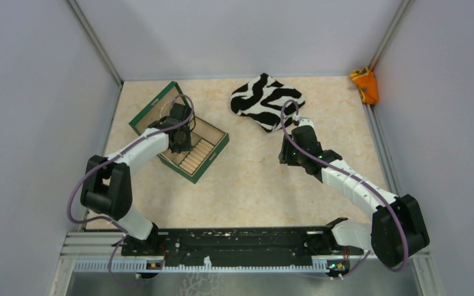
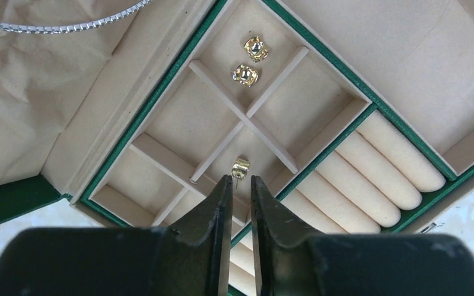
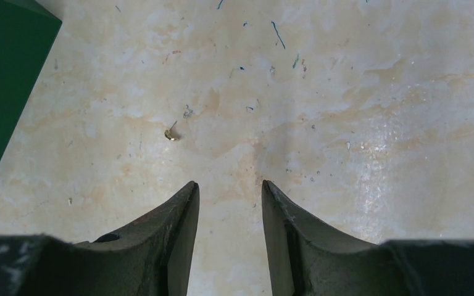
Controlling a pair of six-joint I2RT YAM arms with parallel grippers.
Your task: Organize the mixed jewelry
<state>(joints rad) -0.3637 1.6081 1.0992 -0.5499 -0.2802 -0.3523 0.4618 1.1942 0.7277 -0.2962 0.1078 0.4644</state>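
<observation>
A small gold piece (image 2: 241, 168) sits directly at the tips of the left gripper (image 2: 241, 180), inside a cream compartment of the green box (image 2: 12, 200). The left jaws stand narrowly parted with a visible gap. The piece lies just beyond the tips rather than clamped between them, though contact with one tip cannot be ruled out. Two gold earrings (image 2: 255, 48) lie together in a compartment farther ahead of these jaws, which suggests that gold items are grouped by kind in the small cells. Ahead and far to the left of the jaws, a silver chain (image 2: 62, 26) rests on the lid lining, apart from the gold items. To the right of the jaws lie the padded ring rolls (image 2: 376, 163), with nothing visible on them. A single gold stud (image 3: 171, 132) lies loose on the table (image 3: 358, 92), ahead and slightly left of the right gripper (image 3: 230, 188). The right jaws are open, with nothing between them, and point at bare surface; this posture is judged to be a wait or an approach for the next pick. The table is a pale marbled top flecked with small debris. In the overhead view, a zebra-striped cloth (image 1: 265, 102) lies just beyond the right jaws, an orange object (image 1: 364, 85) sits in the far right corner, and plain grey walls (image 1: 31, 92) enclose the cell.
</observation>
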